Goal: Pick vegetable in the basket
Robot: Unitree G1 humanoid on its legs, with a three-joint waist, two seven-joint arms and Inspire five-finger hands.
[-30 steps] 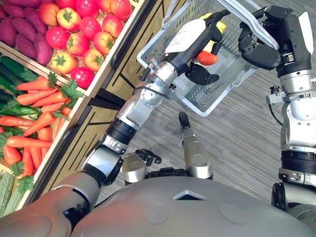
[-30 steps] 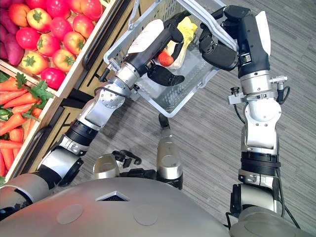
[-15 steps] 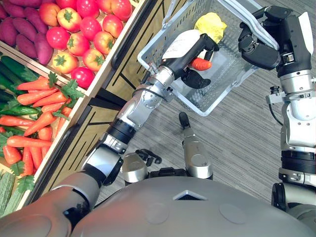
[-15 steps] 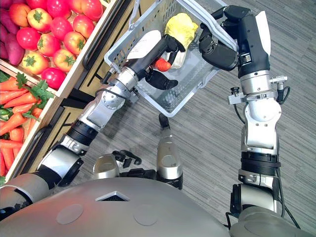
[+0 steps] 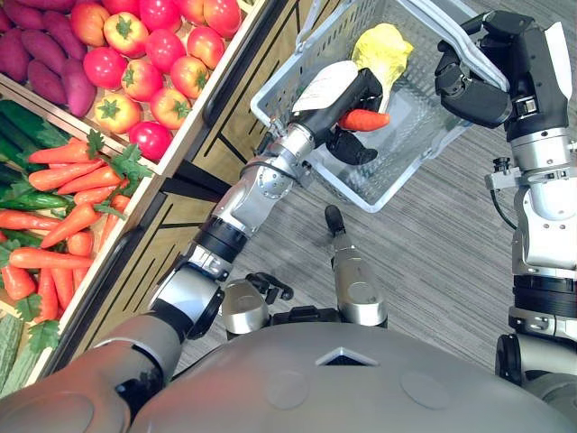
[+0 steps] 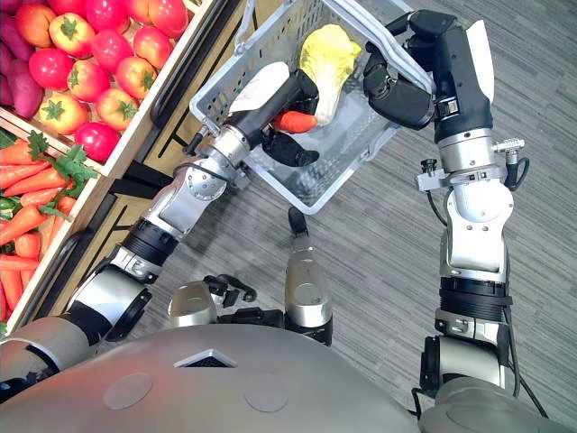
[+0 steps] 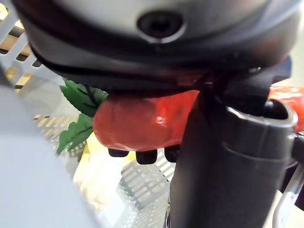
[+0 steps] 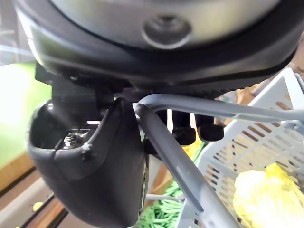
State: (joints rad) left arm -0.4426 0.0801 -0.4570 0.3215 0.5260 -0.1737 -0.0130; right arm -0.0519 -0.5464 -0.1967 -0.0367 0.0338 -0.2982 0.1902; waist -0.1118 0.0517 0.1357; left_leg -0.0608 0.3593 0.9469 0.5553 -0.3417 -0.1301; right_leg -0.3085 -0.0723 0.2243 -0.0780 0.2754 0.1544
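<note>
Left robot hand point(image 5: 350, 97) is curled round the carrot point(image 5: 364, 119), holding it low inside the grey basket point(image 5: 397, 171), just near of the cabbage point(image 5: 380, 47); it looks ready to release. Right robot hand point(image 5: 467, 88) is hooked round the handle point(image 8: 171, 142) and holds the basket up for loading.

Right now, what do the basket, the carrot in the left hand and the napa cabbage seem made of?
The basket: grey plastic, probably moulded; matte walls pierced with regular slots. The carrot: apparently imitation, plastic or rubber; smooth glossy orange skin, flat stiff-looking leaves. The napa cabbage: likely imitation too, perhaps soft plastic; even yellow, little sheen, but uncertain.
</note>
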